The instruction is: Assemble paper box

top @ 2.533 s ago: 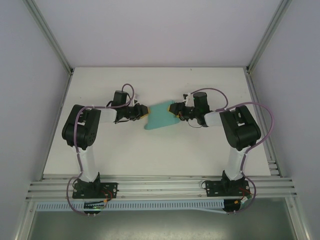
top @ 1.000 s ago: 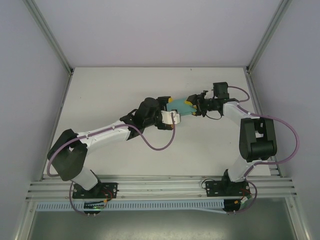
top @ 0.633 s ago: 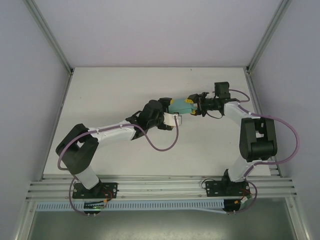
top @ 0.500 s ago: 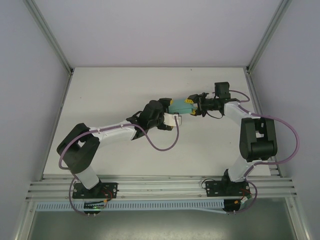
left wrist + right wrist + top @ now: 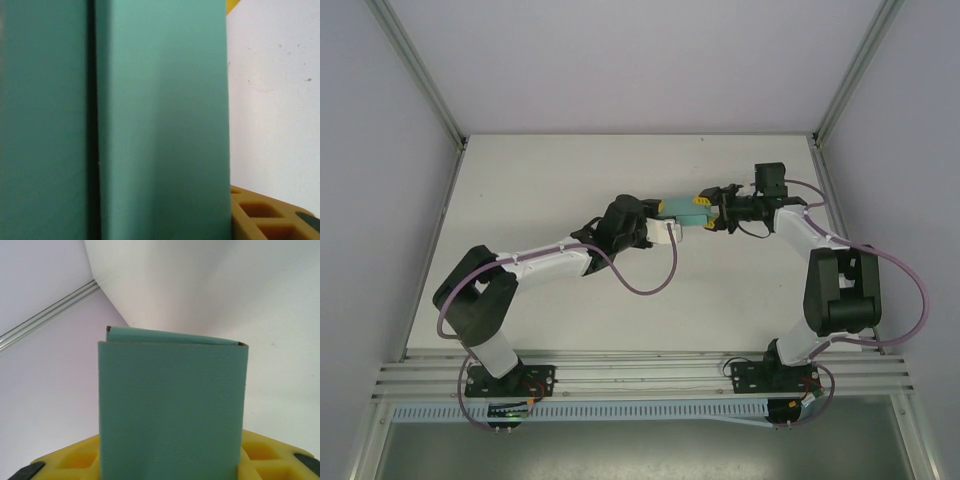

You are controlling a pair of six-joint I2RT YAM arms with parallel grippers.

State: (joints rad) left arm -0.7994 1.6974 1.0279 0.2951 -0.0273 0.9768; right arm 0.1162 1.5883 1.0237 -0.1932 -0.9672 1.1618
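Observation:
The paper box (image 5: 682,210) is a teal-green card folded into a small flat sleeve, held above the middle of the table between both arms. My left gripper (image 5: 661,224) is shut on its left end. In the left wrist view the card (image 5: 160,120) is very close, with a fold line down it and one orange pad (image 5: 265,215) tight against its right edge; the other pad is hidden. My right gripper (image 5: 707,212) is shut on the right end. There the box (image 5: 170,405) stands upright between yellow pads (image 5: 70,462), its top edge slightly open.
The white table (image 5: 540,180) lies under both arms, with purple cables looping beside them. Grey side walls and metal rails (image 5: 420,75) border the workspace. The left arm stretches diagonally from its base (image 5: 505,380) to the centre.
The box was a flat sheet on the table 2.5 s ago; now it is a folded sleeve. In the last half second both grippers and the box shifted slightly right.

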